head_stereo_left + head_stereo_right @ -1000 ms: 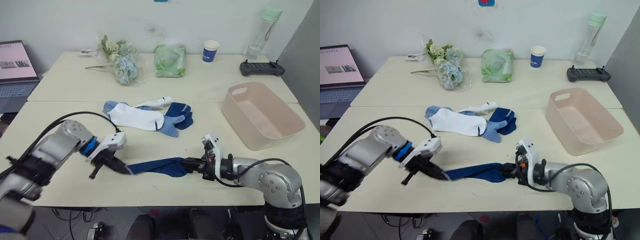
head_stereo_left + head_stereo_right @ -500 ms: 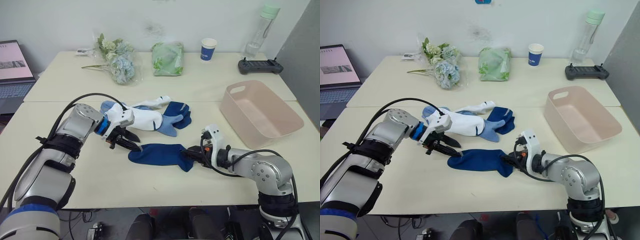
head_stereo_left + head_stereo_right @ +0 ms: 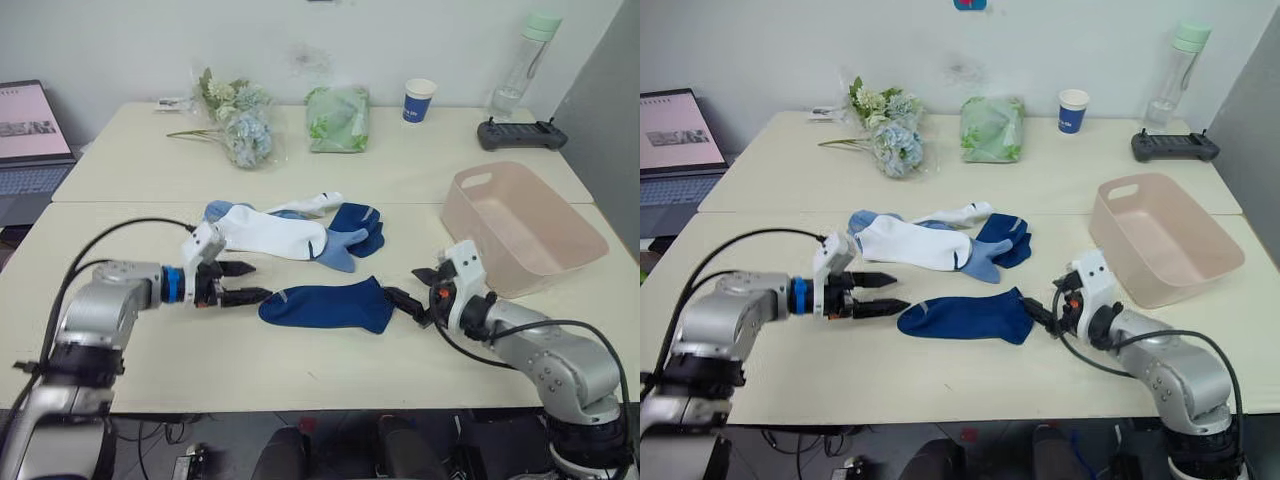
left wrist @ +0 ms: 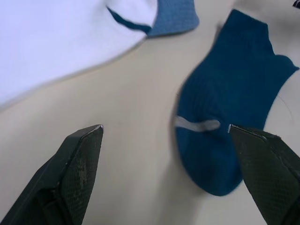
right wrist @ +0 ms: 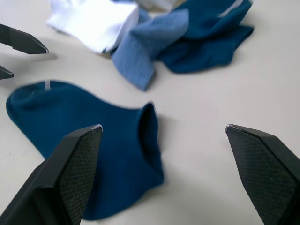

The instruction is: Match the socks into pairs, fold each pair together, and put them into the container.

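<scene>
From the head views, a dark navy sock (image 3: pixel 325 304) lies flat on the table (image 3: pixel 300 365), near the front edge, with bare table all around it. The left gripper (image 3: pixel 243 282) is just beside the sock's toe end, with its two black fingers spread apart and nothing between them. The right gripper (image 3: pixel 415 292) is close to the sock's open end, also spread wide and holding nothing. Behind the navy sock sits a pile of socks (image 3: pixel 300 230): a white sock (image 3: pixel 270 234) on top, a light blue sock (image 3: pixel 338 252) poking out, and another navy sock (image 3: pixel 358 225) at the side. There is open table between the pile and the flat sock. The pink tub (image 3: pixel 522 228) stands at the robot's right, near the table's edge, well apart from the socks, and it looks bare inside. In the left wrist view, the two fingers (image 4: pixel 75 173) stand wide apart, and the navy sock's toe end with a small white mark (image 4: pixel 197 125) lies between them, not touched. In the right wrist view, the fingers (image 5: pixel 65 178) are wide open too, with the sock's open end (image 5: pixel 147 124) lying ahead and free table beside it.
</scene>
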